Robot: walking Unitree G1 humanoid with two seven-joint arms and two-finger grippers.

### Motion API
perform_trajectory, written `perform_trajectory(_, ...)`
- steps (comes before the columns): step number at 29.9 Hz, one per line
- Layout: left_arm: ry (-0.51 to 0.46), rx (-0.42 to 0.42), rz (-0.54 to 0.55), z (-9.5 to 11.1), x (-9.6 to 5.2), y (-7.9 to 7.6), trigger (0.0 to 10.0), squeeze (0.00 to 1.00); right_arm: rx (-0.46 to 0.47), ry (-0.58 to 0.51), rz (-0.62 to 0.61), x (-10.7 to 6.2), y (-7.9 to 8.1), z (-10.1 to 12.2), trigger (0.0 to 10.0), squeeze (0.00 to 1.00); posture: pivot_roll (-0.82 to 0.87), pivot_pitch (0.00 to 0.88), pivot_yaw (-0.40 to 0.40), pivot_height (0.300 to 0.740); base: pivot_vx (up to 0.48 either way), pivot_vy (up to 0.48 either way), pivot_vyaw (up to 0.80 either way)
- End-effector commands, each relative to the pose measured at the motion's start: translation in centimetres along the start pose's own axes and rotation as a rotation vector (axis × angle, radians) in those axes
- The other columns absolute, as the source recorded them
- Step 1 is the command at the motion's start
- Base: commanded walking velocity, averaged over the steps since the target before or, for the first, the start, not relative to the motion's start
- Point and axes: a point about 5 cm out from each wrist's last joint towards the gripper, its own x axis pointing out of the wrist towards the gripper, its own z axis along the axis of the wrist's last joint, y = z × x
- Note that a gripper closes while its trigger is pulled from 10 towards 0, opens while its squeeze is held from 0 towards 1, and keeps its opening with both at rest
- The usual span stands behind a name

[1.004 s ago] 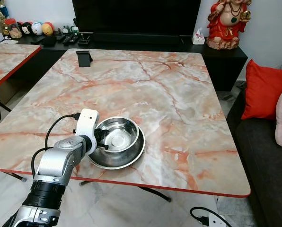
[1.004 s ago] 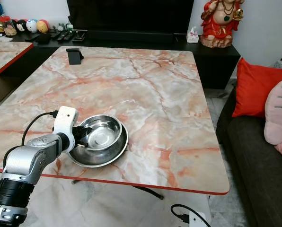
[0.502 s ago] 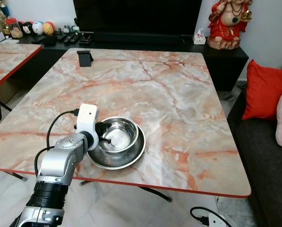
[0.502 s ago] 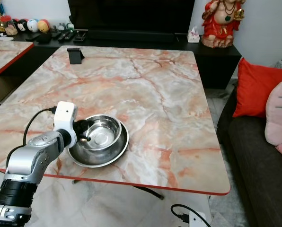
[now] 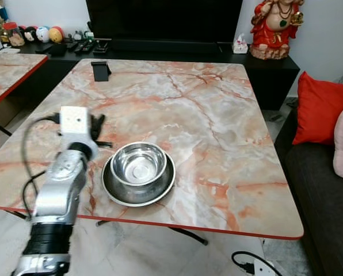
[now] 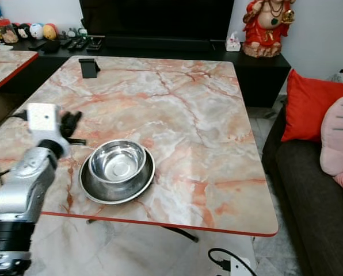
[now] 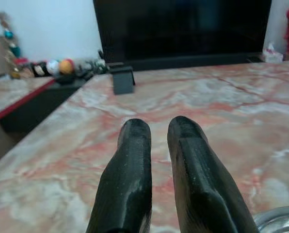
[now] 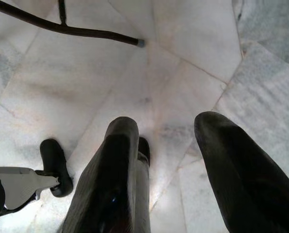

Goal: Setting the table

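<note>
Bowl sits nested in a wider steel dish at lower centre of the left eye view, on the marble desk near its front edge; the left gripper hangs just beside them at left, apart from the rim. In the left wrist view its fingers are nearly together and hold nothing, the dish rim at the lower right corner. In the right wrist view the right gripper is spread wide and empty above the tiled floor. To finish this placement well, I judge the arm should lift straight away without nudging the stack.
</note>
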Motion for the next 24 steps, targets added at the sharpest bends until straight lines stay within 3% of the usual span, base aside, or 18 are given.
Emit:
perform_trajectory(1,-0.018,0.025,-0.004,-0.2,-0.2,-0.1,10.0,0.00,0.017,0.005,-0.008,-0.1,-0.1,-0.3,10.0,0.00,0.02,0.000,-0.016,0.740,0.000,0.000,0.00)
perform_trajectory(4,-0.060,0.060,-0.064,-0.4,-0.8,-1.1,10.0,0.00,0.017,0.004,-0.010,-0.1,-0.2,-0.3,10.0,0.00,0.02,0.000,-0.017,0.740,0.000,0.000,0.00)
perform_trajectory(6,-0.072,0.139,-0.132,-1.0,-1.3,-2.3,10.0,0.00,0.015,0.004,-0.013,-0.1,-0.2,-0.3,10.0,0.00,0.02,0.000,-0.017,0.740,0.000,0.000,0.00)
perform_trajectory(9,-0.062,0.139,-0.150,-1.7,-1.6,-2.7,10.0,0.00,0.015,0.003,-0.014,-0.1,-0.2,-0.3,10.0,0.00,0.01,0.000,-0.015,0.740,0.000,0.000,0.00)
perform_trajectory(14,-0.045,0.133,-0.131,-2.5,-1.8,-2.7,10.0,0.00,0.016,0.001,-0.017,-0.1,-0.2,-0.3,10.0,0.00,0.01,0.000,-0.017,0.740,0.000,0.000,0.00)
perform_trajectory(24,-0.058,0.089,-0.088,-2.2,-1.5,-2.1,10.0,0.00,0.016,-0.001,-0.018,-0.1,-0.2,-0.3,10.0,0.00,0.01,0.000,-0.017,0.740,0.000,0.333,0.00)
